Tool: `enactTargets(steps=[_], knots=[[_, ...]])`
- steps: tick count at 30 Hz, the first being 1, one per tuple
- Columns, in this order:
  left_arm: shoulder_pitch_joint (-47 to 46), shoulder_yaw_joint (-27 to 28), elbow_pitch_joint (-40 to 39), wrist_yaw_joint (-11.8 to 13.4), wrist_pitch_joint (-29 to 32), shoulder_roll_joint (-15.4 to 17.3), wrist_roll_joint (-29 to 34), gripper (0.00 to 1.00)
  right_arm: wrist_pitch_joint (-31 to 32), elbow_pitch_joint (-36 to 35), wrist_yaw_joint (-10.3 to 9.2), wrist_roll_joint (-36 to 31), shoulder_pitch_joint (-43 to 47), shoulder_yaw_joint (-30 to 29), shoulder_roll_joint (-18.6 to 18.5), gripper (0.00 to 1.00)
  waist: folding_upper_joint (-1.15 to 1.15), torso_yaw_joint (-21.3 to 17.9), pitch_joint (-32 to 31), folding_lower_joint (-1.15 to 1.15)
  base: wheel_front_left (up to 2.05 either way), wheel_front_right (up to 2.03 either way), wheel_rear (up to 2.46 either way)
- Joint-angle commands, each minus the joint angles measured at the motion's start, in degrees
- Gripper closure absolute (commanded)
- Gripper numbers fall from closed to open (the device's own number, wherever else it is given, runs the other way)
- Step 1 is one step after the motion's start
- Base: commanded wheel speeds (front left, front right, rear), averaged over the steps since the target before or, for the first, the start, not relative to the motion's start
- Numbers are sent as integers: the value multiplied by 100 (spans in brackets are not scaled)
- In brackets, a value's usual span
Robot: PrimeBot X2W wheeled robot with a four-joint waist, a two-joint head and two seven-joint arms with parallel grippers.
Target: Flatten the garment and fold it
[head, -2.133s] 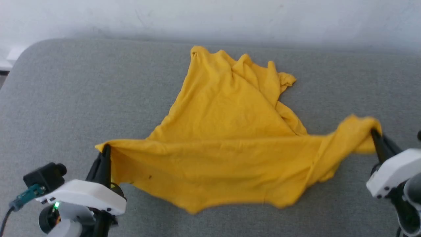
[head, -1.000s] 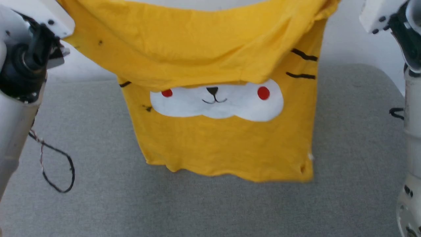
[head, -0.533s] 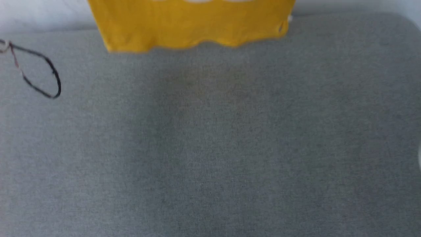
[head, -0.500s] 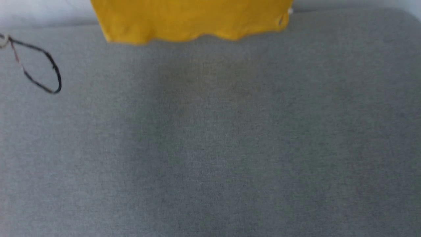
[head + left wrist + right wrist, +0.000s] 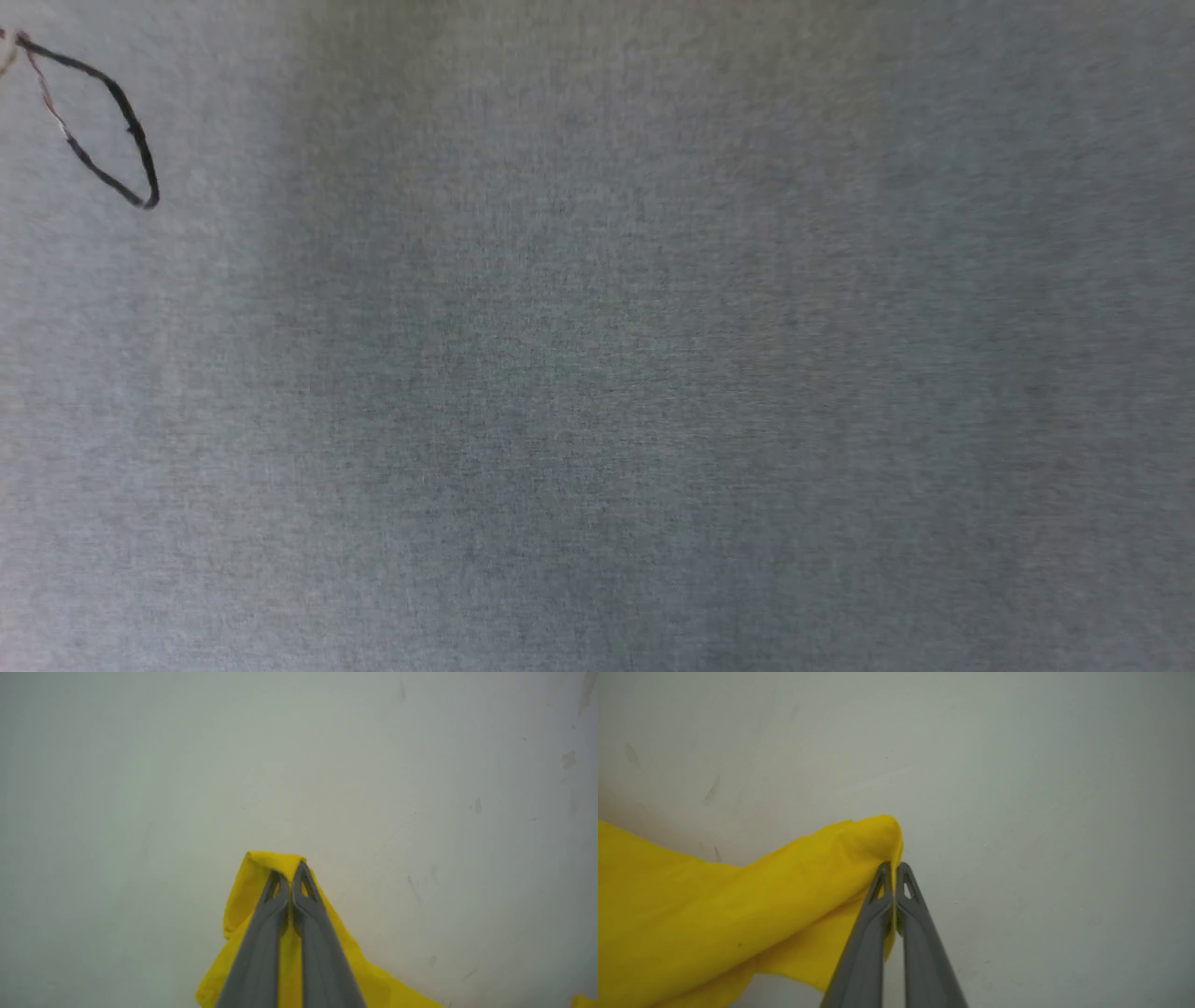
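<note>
In the left wrist view my left gripper (image 5: 290, 876) is shut on a bunched corner of the bright yellow garment (image 5: 254, 891), which droops down both sides of the fingers against a pale wall. In the right wrist view my right gripper (image 5: 893, 868) is shut on another corner of the garment (image 5: 738, 905); the cloth stretches away to the left in a thick fold. Both grippers hold the cloth up in the air in front of the wall. The garment's printed face is hidden.
The head view looks straight down on the grey fabric surface (image 5: 653, 373). A thin black cable loop (image 5: 121, 121) hangs at the upper left. A pale scuffed wall (image 5: 420, 765) stands behind both grippers.
The head view has swung further down, so the yellow hem at the top edge has slid out of it. The cable loop has shifted up and left in the picture.
</note>
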Motion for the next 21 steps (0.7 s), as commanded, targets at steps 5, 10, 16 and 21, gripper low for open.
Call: enactTargets(steps=[5, 10, 16, 21], knots=[[331, 138, 163, -292, -136, 34, -172, 100, -301, 110, -5, 137, 134, 255, 52, 100, 0, 215, 524, -2, 0, 0, 0], [778, 165, 32, -453, -51, 161, -303, 100, -513, -133, -5, 711, 553, 701, -35, 100, 0, 218, 347, -2, 0, 0, 0], [2011, 198, -641, -370, 188, 374, -577, 100, -397, -1307, -5, 1647, 1997, 878, -381, 100, 0, 100, -256, -2, 0, 0, 0], [3511, 180, -1668, -12, 287, 561, -752, 100, 20, -2724, -5, 2243, 3813, 470, -534, 100, 0, 8, -797, -2, 0, 0, 0]])
